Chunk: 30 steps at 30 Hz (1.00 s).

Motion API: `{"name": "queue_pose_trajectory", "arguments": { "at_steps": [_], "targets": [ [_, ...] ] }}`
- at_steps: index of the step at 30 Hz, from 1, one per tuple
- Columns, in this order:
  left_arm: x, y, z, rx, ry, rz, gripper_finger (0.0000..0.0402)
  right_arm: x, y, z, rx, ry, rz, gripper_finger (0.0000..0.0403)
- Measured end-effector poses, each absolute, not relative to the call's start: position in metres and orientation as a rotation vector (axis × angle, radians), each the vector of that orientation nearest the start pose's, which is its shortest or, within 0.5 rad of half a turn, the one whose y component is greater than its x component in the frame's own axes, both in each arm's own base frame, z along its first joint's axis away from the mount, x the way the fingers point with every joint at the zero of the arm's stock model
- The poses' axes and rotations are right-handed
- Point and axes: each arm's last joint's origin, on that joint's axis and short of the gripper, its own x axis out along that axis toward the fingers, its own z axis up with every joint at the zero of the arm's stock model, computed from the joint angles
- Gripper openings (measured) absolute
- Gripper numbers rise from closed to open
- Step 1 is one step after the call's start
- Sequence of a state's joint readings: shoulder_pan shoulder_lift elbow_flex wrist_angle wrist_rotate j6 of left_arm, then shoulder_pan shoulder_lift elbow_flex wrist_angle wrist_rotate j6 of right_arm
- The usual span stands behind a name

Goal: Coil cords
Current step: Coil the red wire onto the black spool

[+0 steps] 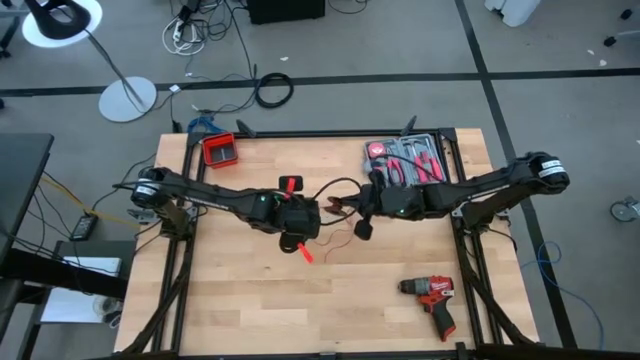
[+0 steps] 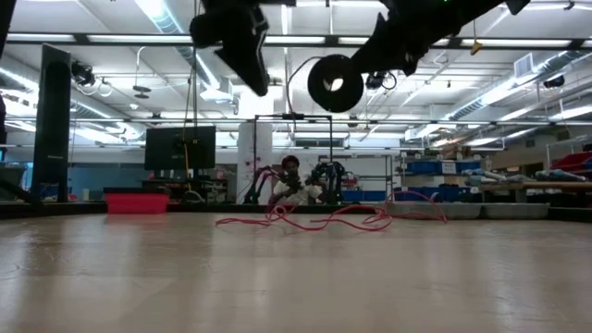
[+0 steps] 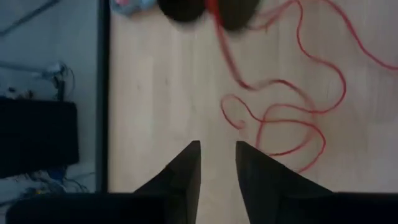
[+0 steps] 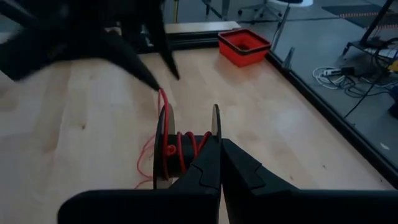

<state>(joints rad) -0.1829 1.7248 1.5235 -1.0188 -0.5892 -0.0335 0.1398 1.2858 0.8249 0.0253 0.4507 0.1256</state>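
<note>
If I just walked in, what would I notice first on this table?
The two dark arms meeting over the middle of the table, with the right end effector shut on a black spool wound with red wire. Loose red wire squiggles across the wood beneath the left end effector, which holds nothing. A red drill lies alone near the front right corner.

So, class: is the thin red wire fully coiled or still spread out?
Mostly spread: the thin red wire lies in loose loops on the wooden table; few turns wrap the black spool.
</note>
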Motion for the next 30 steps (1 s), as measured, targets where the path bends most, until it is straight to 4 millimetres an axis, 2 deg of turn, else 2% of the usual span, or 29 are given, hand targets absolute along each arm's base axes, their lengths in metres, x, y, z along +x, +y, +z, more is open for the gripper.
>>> {"name": "queue_pose_trajectory", "arguments": {
  "at_steps": [7,17,22,30],
  "targets": [
    [0.333,-0.052,0.252,0.294,1.198,0.364,0.0105,0.271,0.025,0.262,-0.012,0.430,-0.360,0.0000],
    [0.344,-0.065,0.234,0.120,1.033,0.312,0.0105,0.270,0.022,0.261,-0.016,0.445,-0.371,0.0000],
    [0.343,-0.064,0.220,0.061,0.998,0.351,0.0105,0.269,0.021,0.263,-0.013,0.437,-0.372,0.0000],
    [0.343,-0.063,0.212,0.008,0.945,0.387,0.0105,0.268,0.021,0.265,-0.008,0.428,-0.372,0.0000]
  ]
}}
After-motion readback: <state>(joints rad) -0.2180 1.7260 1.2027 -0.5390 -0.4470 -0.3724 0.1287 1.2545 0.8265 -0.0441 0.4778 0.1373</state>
